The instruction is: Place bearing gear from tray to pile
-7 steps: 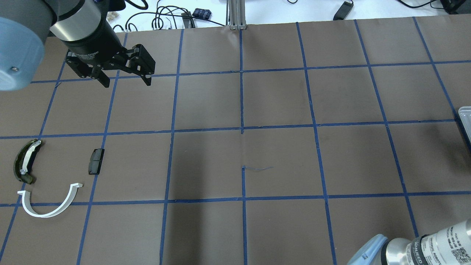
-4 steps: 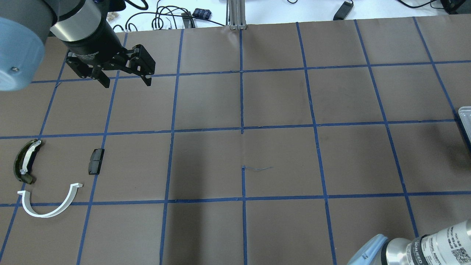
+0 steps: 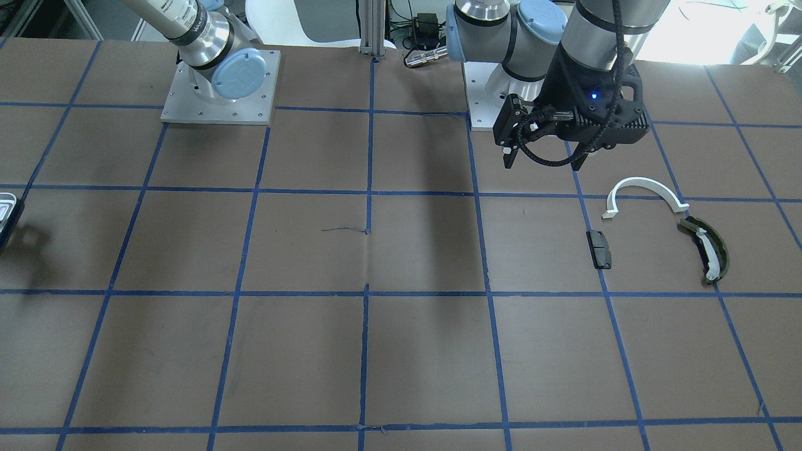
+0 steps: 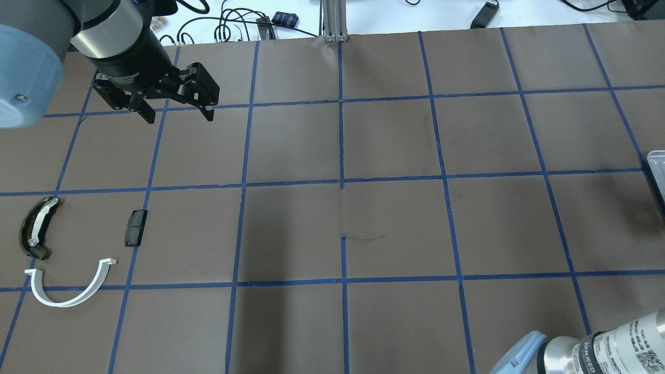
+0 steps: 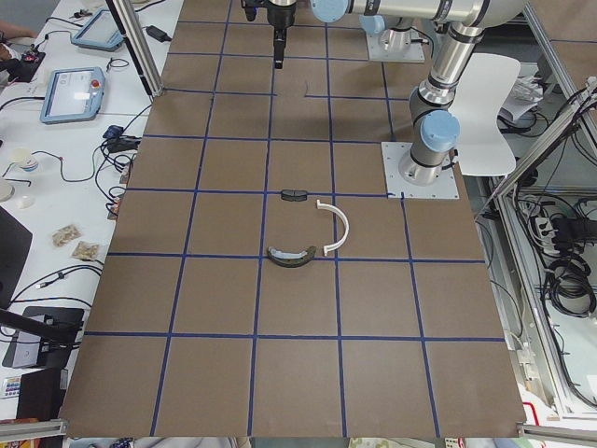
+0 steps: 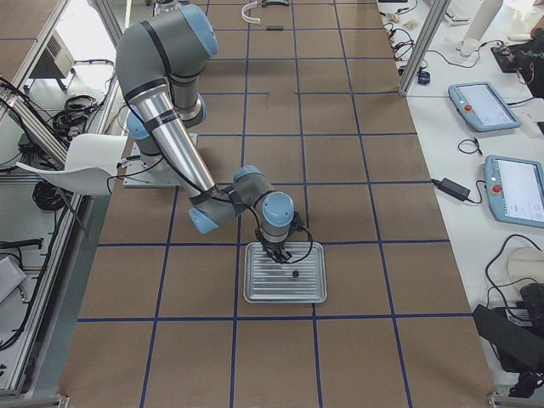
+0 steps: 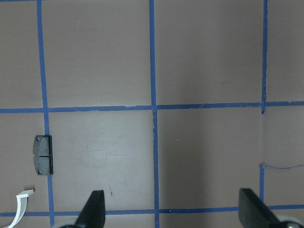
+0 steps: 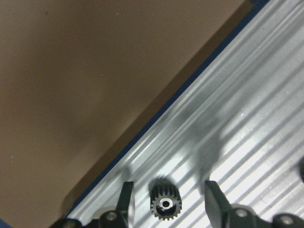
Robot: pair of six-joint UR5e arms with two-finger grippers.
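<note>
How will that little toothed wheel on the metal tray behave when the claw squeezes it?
The gear looks dark, solid metal, so probably stiff and heavy for its size. It lies flat, hole upward, on the ridged tray, so it likely won't roll. Its teeth may give the open right claw some bite.

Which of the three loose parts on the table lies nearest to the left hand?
The small black block; the white arc and the olive curved piece lie farther from the left hand.
</note>
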